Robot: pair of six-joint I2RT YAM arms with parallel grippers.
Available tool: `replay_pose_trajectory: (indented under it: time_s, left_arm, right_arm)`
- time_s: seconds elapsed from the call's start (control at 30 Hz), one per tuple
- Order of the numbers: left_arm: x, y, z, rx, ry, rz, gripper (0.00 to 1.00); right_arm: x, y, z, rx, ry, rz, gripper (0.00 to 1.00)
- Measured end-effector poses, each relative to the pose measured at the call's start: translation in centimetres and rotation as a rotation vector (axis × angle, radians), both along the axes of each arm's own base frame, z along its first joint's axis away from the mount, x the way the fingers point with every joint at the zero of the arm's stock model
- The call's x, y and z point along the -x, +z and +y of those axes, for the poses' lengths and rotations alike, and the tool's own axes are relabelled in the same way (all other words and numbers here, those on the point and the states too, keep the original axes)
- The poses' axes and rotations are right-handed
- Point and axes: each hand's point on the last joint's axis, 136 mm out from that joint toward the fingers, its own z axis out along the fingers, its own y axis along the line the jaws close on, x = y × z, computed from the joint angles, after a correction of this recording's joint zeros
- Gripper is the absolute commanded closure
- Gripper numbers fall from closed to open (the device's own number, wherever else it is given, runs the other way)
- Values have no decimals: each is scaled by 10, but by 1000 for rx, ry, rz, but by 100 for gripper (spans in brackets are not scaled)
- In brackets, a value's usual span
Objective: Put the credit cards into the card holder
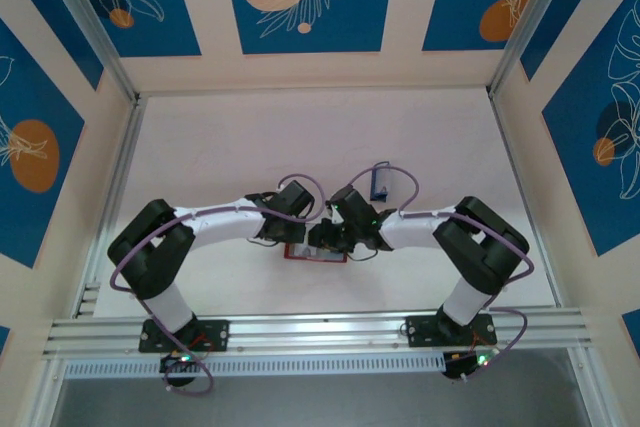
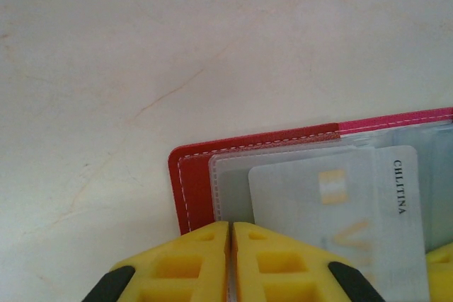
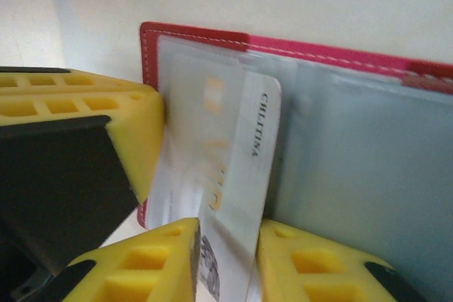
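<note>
The red card holder (image 1: 315,253) lies open on the table between both arms, its pale clear sleeves (image 2: 233,175) facing up. My left gripper (image 2: 231,228) is shut on the left edge of a clear sleeve; its yellow finger (image 3: 85,104) shows in the right wrist view beside the holder (image 3: 191,33). A pale credit card (image 3: 244,153) with yellowish print and the word "CHLITINA" sits partly inside that sleeve (image 2: 318,203). My right gripper (image 3: 228,228) is open, its jaws standing apart on either side of the card's tilted near end.
A narrow blue item (image 1: 380,183) lies on the white table (image 1: 220,147) just behind the right wrist. Aluminium rails (image 1: 300,329) run along the near edge, and patterned walls enclose the other three sides.
</note>
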Motion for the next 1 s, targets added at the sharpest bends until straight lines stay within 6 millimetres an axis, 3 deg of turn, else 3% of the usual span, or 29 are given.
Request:
replay_pose_trajectory:
  time_s: [0.2, 0.43, 0.6, 0.83, 1.0]
  left_arm:
    - [1, 2, 0, 5, -1, -1, 89]
    - [5, 20, -4, 58, -14, -4, 87]
    - [5, 38, -2, 94, -10, -30, 88]
    - [16, 16, 22, 39, 18, 21, 88]
    - [23, 3, 30, 9, 22, 51, 89]
  right_arm:
    - [10, 4, -17, 99, 26, 24, 69]
    - [3, 19, -20, 178, 57, -3, 100]
    - [-12, 22, -13, 218, 60, -11, 100]
    - [-6, -4, -24, 326, 63, 57, 100]
    - [-3, -5, -25, 346, 69, 61, 100]
